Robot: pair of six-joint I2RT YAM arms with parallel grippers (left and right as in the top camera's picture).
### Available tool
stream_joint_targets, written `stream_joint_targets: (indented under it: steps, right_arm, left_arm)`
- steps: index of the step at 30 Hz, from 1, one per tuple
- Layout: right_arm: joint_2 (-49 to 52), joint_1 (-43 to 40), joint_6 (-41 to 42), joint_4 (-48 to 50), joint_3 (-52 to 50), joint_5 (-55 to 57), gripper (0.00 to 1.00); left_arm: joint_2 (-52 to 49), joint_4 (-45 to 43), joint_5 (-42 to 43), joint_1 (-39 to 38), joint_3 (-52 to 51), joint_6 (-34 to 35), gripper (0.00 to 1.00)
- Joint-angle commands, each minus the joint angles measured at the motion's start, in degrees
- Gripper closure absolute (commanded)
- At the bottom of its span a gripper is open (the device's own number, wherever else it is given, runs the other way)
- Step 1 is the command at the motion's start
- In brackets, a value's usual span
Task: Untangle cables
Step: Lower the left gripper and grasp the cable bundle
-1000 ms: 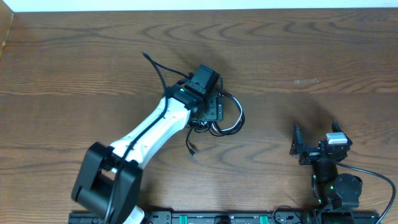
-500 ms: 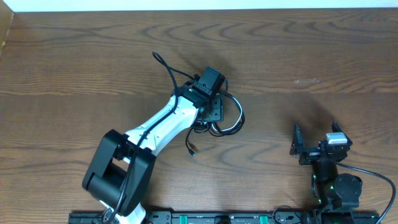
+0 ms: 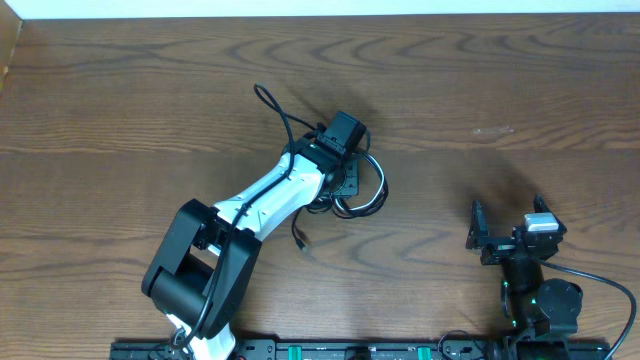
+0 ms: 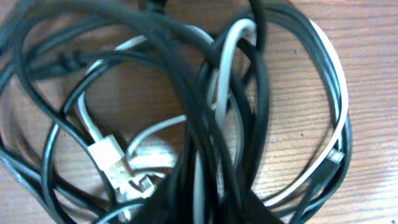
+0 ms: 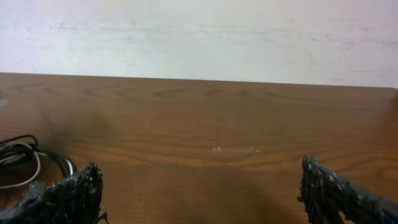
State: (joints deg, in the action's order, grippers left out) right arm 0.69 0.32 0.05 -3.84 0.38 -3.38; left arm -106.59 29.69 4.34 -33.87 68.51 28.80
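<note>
The cables (image 3: pixel 372 192) lie in one tangled heap of thin black and white cords at the table's middle. One black plug end (image 3: pixel 299 240) trails out toward the front. In the left wrist view the cables (image 4: pixel 217 93) fill the frame as overlapping loops, with a white plug (image 4: pixel 112 160) at the lower left. My left gripper (image 3: pixel 345 176) is down on the heap. Its dark fingers (image 4: pixel 180 202) have drawn together round a bunch of black and white strands at the bottom edge. My right gripper (image 3: pixel 505 235) stands open at the front right, away from the heap, with nothing between its fingers (image 5: pixel 68 193).
The left arm's own thicker black cable (image 3: pixel 272 108) arcs above the wood behind the wrist. The cable heap's edge (image 5: pixel 22 158) shows at the far left of the right wrist view. The table's back edge meets a white wall (image 5: pixel 199 37).
The left arm swung a little right and settled onto the heap, and its jaws came together on the cords. The loose plug end shifted slightly. The right arm has not moved.
</note>
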Motion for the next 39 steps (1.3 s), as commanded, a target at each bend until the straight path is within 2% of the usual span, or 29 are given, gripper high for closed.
stream_joint_targets:
  steps: [1, 2, 3, 14, 34, 39]
  right_arm:
    - [-0.4, -0.3, 1.0, -0.2, -0.1, -0.4, 0.01]
    - [-0.4, -0.3, 1.0, -0.2, -0.1, -0.4, 0.01]
    - [-0.4, -0.3, 1.0, -0.2, -0.1, -0.4, 0.01]
    - [-0.4, -0.3, 1.0, -0.2, -0.1, -0.4, 0.01]
    - [-0.4, -0.3, 1.0, -0.2, -0.1, -0.4, 0.01]
    - [-0.4, -0.3, 1.0, -0.2, -0.1, -0.4, 0.01]
  left_arm:
    - [-0.6, -0.2, -1.0, -0.1, 1.1, 0.2, 0.87]
    - [-0.6, -0.2, -1.0, -0.1, 1.1, 0.2, 0.92]
    - [-0.6, -0.2, -1.0, -0.1, 1.1, 0.2, 0.92]
    - [2.1, -0.2, -1.0, -0.1, 1.1, -0.4, 0.92]
    - [29.5, 1.3, -1.0, -0.1, 1.1, -3.0, 0.92]
    - [31.8, 3.3, -0.9, -0.1, 1.1, -6.1, 0.93]
